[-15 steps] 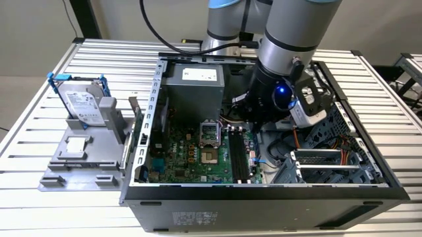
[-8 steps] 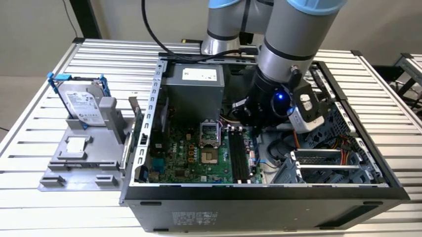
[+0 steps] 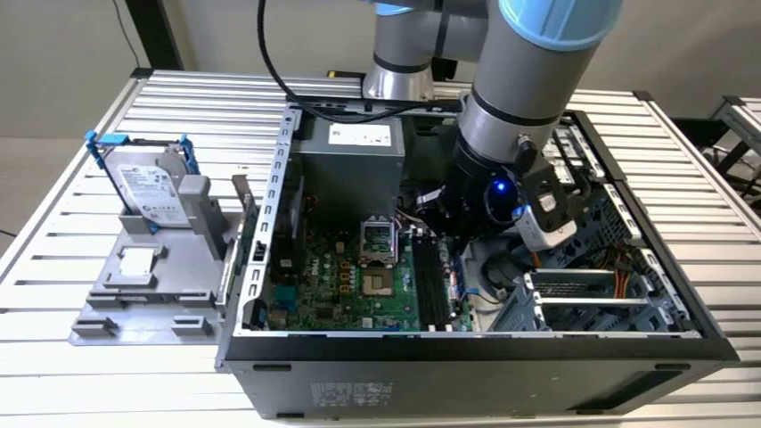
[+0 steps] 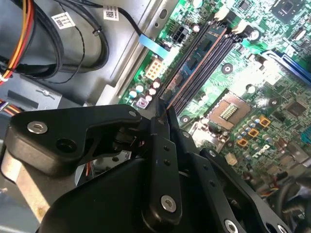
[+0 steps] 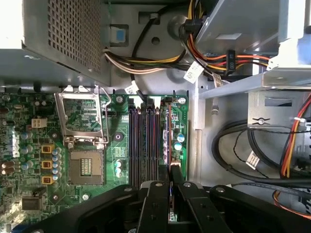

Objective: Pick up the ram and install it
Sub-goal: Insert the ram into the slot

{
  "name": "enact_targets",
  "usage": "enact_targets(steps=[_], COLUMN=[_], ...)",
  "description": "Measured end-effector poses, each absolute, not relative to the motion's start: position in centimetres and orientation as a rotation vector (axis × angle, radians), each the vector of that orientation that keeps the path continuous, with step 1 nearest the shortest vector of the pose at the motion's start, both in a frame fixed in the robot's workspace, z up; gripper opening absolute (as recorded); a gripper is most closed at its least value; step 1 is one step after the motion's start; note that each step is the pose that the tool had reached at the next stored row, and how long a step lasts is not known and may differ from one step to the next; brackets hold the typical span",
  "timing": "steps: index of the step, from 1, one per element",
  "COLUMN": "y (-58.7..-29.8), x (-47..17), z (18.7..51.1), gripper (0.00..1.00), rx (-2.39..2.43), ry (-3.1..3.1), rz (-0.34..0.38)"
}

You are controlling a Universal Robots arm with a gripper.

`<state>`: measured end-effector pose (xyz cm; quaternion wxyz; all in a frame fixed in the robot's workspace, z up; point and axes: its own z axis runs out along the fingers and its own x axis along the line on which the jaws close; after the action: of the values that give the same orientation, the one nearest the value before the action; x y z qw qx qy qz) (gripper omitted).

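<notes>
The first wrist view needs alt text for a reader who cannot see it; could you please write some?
The end effector holds the ram on edge over the black slots of a green motherboard. Beside the slots sits an open processor socket, with bundled cables beyond.

so the whole setup sits on a big slatted table of pale aluminium rails [image 3: 107,357], ribbed lengthwise, fairly bright under even indoor light. Behind it there's a plain beige wall [image 3: 701,45] and a dark vertical post [image 3: 155,31] near the exterior view's left. A strip of tan floor [image 3: 30,187] shows past the table edge on that side. Off at the exterior view's right edge another slatted metal table [image 3: 740,120] peeks in, well apart from the main one
</notes>
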<state>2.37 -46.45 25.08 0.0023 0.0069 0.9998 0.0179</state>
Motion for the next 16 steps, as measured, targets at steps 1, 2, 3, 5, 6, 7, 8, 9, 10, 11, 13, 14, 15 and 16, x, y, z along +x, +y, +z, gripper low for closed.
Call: enact_targets(steps=[1,2,3,5,6,7,8,9,10,11,13,14,15,16], y=[-46.4,-46.4,-46.4,-46.5,-46.5,-46.5,-46.4,-46.4,-46.4,-46.5,-46.4,-46.5,-46.5,-46.5], x=[2.4,2.4,2.4,2.3,2.3,2.3,2.3,2.4,2.4,2.4,2.3,2.3,2.3,2.2], z=[24.9,24.7,24.5,24.5,24.5,24.5,24.4,24.3,24.1,24.0,23.6,23.5,23.4,23.4], gripper=[0.00,0.00,0.00,0.00,0.00,0.00,0.00,0.00,0.00,0.00,0.00,0.00,0.00,0.00], rx=[0.022,0.022,0.022,0.022,0.022,0.022,0.022,0.022,0.022,0.022,0.022,0.022,0.022,0.022], ry=[3.136,3.136,3.136,3.141,3.142,3.144,3.143,3.143,3.144,3.144,3.144,3.143,3.144,3.144], rz=[0.056,0.056,0.056,0.056,0.056,0.056,0.056,0.057,0.056,0.056,0.056,0.056,0.055,0.055])
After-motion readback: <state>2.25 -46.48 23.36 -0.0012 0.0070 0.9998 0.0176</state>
